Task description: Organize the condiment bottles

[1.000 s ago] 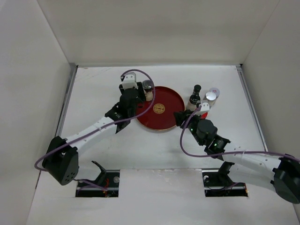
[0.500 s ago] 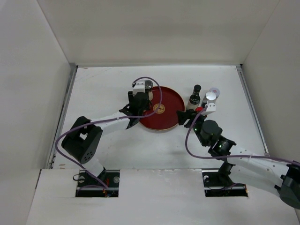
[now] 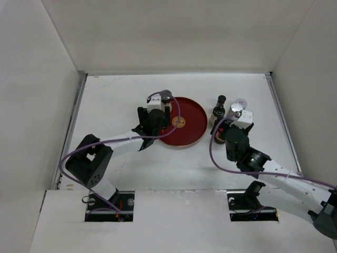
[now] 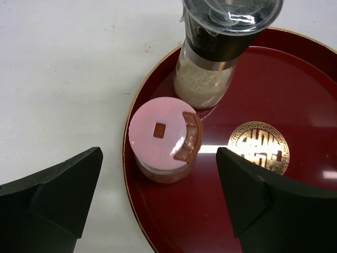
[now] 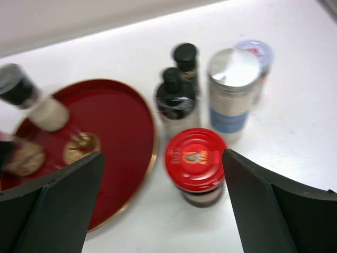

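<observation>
On the round red plate [image 4: 295, 95], near its left rim, two of the condiment bottles stand just beside each other: a pink-capped jar [image 4: 160, 134] and, behind it, a grey-capped grinder [image 4: 205, 79] filled with pale grains. The plate's one gold centre mark lies to their right. The left claw [image 4: 158, 154] hangs over the pink-capped jar with its two fingers spread wide. One finger is out over the white surface [image 4: 63, 68] and the other over the plate, and it holds nothing. To the right of the plate, off its rim, the other bottles cluster on the surface. One red-capped jar [image 5: 195, 155] stands nearest the right claw [image 5: 162, 154]. Beyond it are a dark narrow bottle [image 5: 176, 100] with a black cap and a silver-capped jar [image 5: 233, 68] with a blue-and-white label. The blurred right wrist view shows a second black cap [image 5: 185, 52] just behind the dark bottle and one pale-lidded jar [image 5: 255, 51] behind the silver one. The right claw is also wide and empty. The red-capped jar sits in the gap ahead of its fingers, clear of both. In the overhead view, both arms reach toward the middle of the surface, one on each side of the plate.
</observation>
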Robot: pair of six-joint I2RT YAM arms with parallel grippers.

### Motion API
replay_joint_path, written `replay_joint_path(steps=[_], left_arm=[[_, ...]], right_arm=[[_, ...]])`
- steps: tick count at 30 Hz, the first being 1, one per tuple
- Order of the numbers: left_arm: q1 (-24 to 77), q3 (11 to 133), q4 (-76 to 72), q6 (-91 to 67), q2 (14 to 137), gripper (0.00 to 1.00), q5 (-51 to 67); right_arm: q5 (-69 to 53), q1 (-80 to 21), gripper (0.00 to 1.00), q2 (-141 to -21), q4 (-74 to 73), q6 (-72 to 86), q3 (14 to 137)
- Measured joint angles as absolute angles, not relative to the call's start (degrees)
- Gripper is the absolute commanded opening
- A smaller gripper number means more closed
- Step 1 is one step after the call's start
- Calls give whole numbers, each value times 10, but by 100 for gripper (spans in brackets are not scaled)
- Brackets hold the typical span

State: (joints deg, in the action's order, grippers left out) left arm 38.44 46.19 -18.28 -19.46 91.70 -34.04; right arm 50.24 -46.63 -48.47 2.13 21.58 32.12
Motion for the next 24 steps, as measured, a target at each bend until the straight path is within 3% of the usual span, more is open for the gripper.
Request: replay_joint_path(steps=[12, 24], left_arm=[[403, 321, -308, -217, 704, 96, -353], [390, 251, -376, -250, 688, 96, -354]], right_arm=[[484, -373, 100, -580, -31, 225, 330], [413, -335, 100, -635, 12, 251, 355]])
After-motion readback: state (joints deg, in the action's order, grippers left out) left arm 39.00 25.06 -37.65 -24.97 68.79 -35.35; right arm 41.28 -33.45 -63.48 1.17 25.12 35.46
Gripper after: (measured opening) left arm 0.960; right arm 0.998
